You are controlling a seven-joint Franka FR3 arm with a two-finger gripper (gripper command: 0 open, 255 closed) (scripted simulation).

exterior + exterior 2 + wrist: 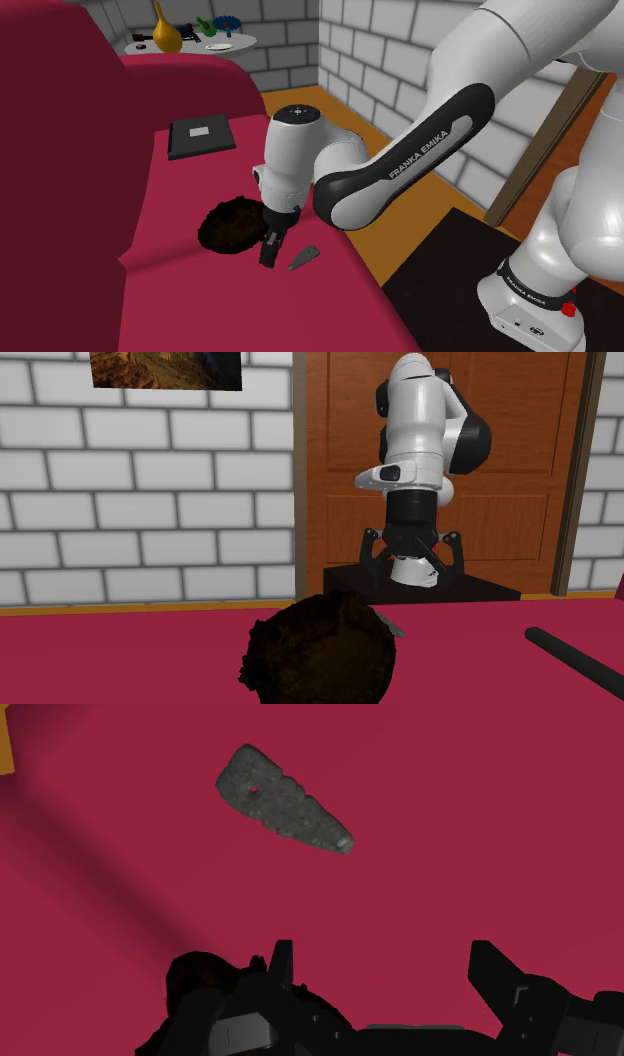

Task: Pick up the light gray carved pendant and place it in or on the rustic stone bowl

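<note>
Two fingers [283, 966]: they stand wide apart with only red cushion between them; the hand [268, 258] is open and grips nothing.
Hand position: low over the red sofa seat [180, 290], pointing down, between the bowl and the pendant in the shoulder view.
Pendant [304, 257]: grey, speckled and wedge-shaped, with a small hole near its wide end [283, 801]; it lies flat on the seat just beside the hand, apart from the bowl.
Bowl [232, 226]: dark, rough and nearly black [318, 652]; it sits on the seat on the hand's other side.
Farther along the seat: a dark flat book [201, 137].
Background: a yellow vase [166, 30] on a small round table; a wooden door [520, 472] behind the arm.
</note>
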